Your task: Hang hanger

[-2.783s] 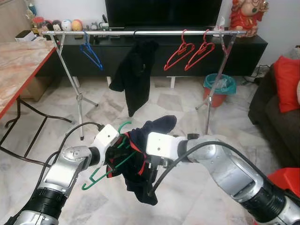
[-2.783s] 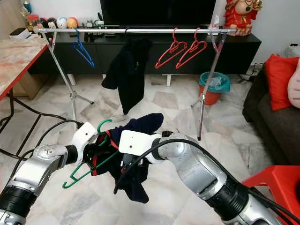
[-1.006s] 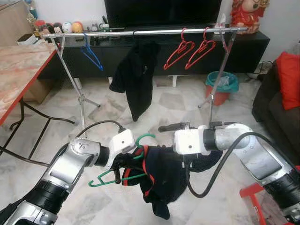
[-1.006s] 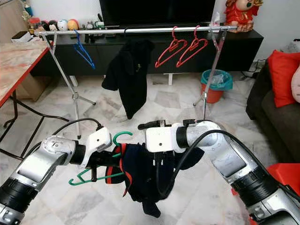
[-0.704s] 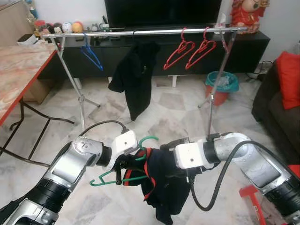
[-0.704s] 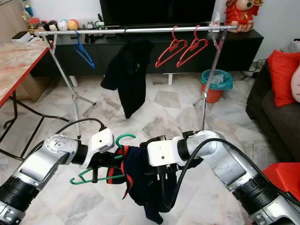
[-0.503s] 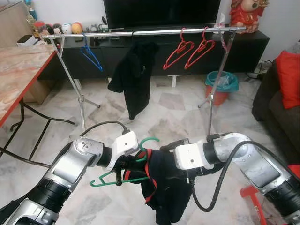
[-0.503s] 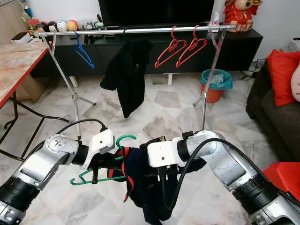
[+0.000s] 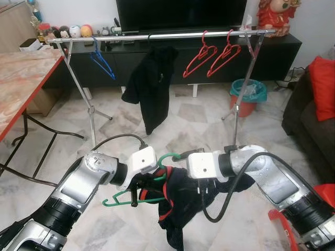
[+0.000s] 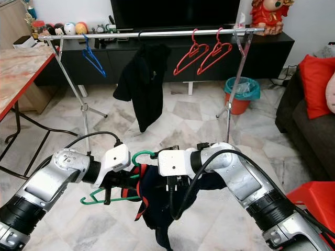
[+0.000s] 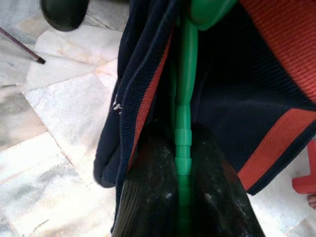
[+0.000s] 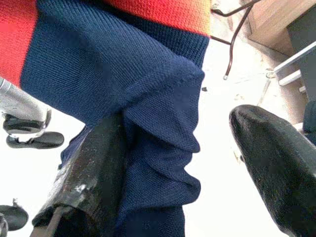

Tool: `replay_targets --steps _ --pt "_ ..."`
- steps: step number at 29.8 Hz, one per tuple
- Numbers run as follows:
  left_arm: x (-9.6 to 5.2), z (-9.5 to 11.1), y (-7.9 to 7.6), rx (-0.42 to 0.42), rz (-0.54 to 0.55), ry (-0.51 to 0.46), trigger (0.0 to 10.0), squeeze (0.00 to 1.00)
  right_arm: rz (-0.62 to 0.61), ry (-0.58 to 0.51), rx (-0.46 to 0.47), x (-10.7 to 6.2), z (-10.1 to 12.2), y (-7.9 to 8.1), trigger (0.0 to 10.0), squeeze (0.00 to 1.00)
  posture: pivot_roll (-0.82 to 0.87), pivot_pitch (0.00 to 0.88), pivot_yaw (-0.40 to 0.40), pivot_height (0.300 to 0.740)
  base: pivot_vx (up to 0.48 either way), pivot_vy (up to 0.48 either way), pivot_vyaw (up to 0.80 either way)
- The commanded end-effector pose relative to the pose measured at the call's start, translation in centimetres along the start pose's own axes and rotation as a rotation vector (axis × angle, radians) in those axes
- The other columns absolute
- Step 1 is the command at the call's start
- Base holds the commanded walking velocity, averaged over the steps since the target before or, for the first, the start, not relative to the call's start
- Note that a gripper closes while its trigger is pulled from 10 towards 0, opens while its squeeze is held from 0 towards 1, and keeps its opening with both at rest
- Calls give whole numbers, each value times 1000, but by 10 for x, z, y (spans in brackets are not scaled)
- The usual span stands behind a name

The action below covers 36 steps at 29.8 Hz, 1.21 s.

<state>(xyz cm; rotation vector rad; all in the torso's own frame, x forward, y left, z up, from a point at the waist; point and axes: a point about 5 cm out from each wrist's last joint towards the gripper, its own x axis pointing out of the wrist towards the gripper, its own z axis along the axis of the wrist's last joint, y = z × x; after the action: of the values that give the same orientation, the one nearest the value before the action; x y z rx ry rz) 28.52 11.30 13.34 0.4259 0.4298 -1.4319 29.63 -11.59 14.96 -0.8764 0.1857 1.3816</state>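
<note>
The green hanger [image 9: 137, 194] hung low in front of me, well short of the rail [image 9: 157, 35] it was meant for, with a navy and red garment [image 9: 180, 201] draped over it and sagging toward the floor. My left gripper [image 11: 183, 197] was pinched tight on the hanger's green bar, both black fingers pressed against it in the left wrist view. The hanger's long axis ran roughly across my body, its bare end sticking out to my left and its hook [image 9: 168, 158] curling up between my two wrists. My right gripper [image 12: 182, 153] stood with its fingers spread apart, a fold of the navy knit lying against one finger [image 12: 94, 168] and the other finger clear of the cloth. So the left arm carried the load, and I judged it was the one to lift the hook. The rail lay ahead and higher, well apart from my grippers. On it, open room showed between the blue hanger [image 9: 102, 60] and the black garment [image 9: 152, 83], and a shorter gap between that garment and the two red hangers [image 9: 212, 55]. The rack's splayed legs [image 9: 90, 112] and the table [image 9: 21, 73] on my left bounded the approach.
</note>
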Motion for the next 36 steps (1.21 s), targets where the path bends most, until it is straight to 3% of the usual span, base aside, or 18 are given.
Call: replay_targets --steps 1,2,8,36 --pt "-2 9 1 54 1 -10 10000 0 17 -19 12 -1 2 0 10000 0 -105 0 54 740 0 0 0" --pt "-2 9 1 53 1 -11 10000 0 40 -27 22 -1 1 3 0 0 -102 0 53 740 0 0 0" --pt "-4 9 3 52 5 -7 10000 0 95 -9 30 -2 -3 11 0 0 -102 0 54 740 0 0 0" --pt "-3 11 5 48 17 -18 10000 0 98 18 68 3 -9 12 0 0 -98 0 55 740 0 0 0"
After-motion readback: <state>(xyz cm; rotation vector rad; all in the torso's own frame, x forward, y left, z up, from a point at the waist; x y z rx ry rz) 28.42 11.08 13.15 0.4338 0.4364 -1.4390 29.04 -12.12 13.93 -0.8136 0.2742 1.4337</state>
